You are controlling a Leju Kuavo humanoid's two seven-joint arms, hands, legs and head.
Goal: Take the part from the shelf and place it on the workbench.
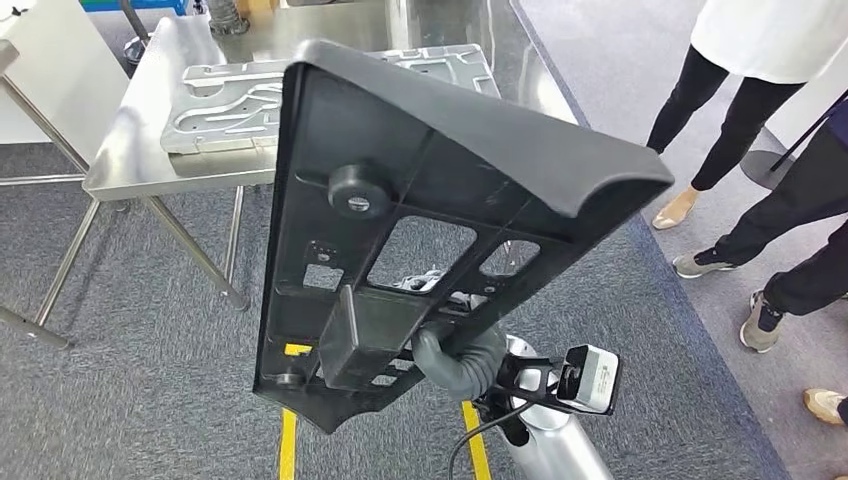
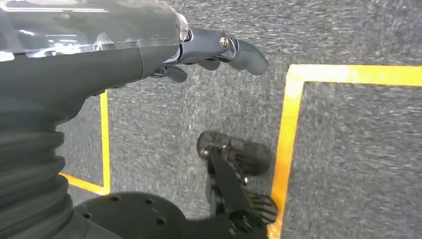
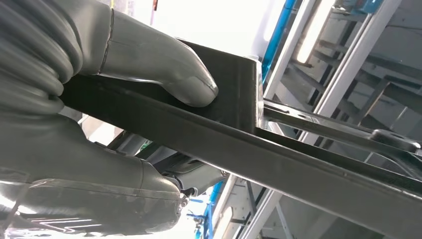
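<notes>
The part is a large black plastic panel [image 1: 440,200] with ribs, cut-outs and a round knob, held up tilted in front of me. My right hand [image 1: 455,350] grips it near its lower edge, mostly hidden behind the panel. In the right wrist view the thumb [image 3: 164,69] presses on a flat rib of the panel [image 3: 259,154]. The steel workbench [image 1: 150,130] stands just beyond the panel, partly hidden by it. My left hand [image 2: 214,50] hangs over the carpet and holds nothing, its fingers loose.
A silver metal plate [image 1: 230,100] lies on the workbench. Several people [image 1: 740,100] stand on the right, close to the bench corner. Yellow tape lines [image 1: 288,440] mark the grey carpet. Another table's legs [image 1: 40,120] are at the far left.
</notes>
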